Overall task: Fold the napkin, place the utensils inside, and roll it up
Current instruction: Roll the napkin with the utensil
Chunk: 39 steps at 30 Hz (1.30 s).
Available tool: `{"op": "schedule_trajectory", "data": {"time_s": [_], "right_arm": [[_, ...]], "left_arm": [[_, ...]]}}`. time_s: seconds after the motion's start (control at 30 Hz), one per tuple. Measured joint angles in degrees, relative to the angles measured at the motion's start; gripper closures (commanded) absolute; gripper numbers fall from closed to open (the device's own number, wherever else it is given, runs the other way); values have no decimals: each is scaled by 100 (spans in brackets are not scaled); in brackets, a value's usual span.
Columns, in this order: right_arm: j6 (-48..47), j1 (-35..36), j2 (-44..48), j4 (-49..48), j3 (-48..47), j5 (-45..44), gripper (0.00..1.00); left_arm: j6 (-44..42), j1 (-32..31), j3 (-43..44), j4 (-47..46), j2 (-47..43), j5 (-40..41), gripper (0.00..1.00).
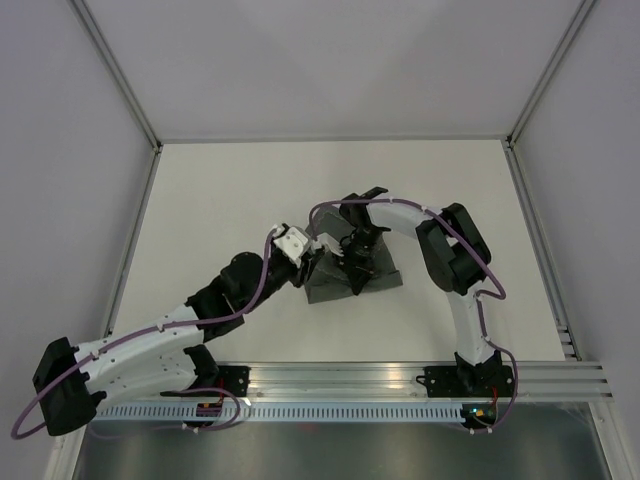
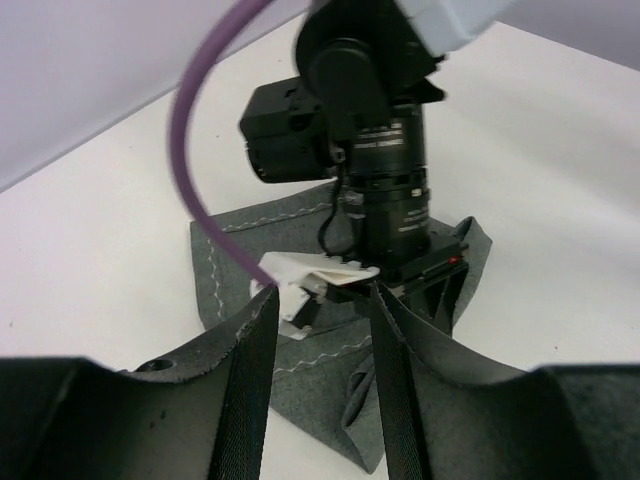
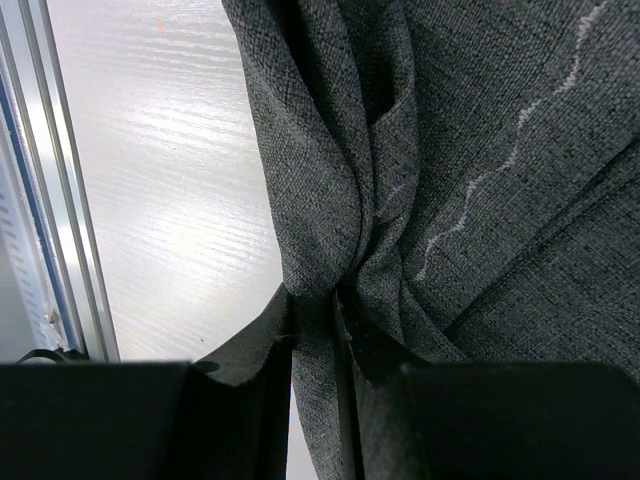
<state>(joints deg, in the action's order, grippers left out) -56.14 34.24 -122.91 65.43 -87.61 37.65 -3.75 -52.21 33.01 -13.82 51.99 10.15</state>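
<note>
The dark grey napkin (image 1: 378, 281) lies crumpled and partly folded in the middle of the white table. Its pale stitched line shows in the left wrist view (image 2: 318, 372) and in the right wrist view (image 3: 480, 120). My right gripper (image 1: 356, 268) points down onto the napkin and is shut on a bunched fold of it (image 3: 315, 300). My left gripper (image 1: 322, 250) hovers just left of the right one, above the napkin's left edge. It is open and empty (image 2: 322, 296). The right wrist (image 2: 385, 170) fills the view ahead of it. The pink utensil is not in view.
An aluminium rail (image 1: 400, 376) runs along the near table edge and also shows in the right wrist view (image 3: 40, 200). Frame posts and pale walls bound the white table (image 1: 250, 190). Purple cables loop over both arms.
</note>
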Motion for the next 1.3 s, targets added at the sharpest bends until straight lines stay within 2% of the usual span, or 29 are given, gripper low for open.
{"op": "schedule_trajectory", "data": {"time_s": [0.2, 0.37, 0.6, 0.97, 1.3], "right_arm": [[129, -11, -273, 313, -284, 129, 87], [210, -46, -396, 446, -393, 234, 87], [304, -72, -553, 625, -533, 339, 87], [350, -184, -723, 787, -645, 549, 87], [367, -227, -756, 811, -647, 625, 87]], "left_arm": [[-391, -756, -92, -81, 111, 446, 51], [-581, -870, -275, -138, 208, 485, 51], [-767, -1095, -229, -125, 1449, 415, 51], [-966, -1130, 184, -223, 3082, -157, 50], [-1104, -1130, 446, -592, 4098, -293, 51]]}}
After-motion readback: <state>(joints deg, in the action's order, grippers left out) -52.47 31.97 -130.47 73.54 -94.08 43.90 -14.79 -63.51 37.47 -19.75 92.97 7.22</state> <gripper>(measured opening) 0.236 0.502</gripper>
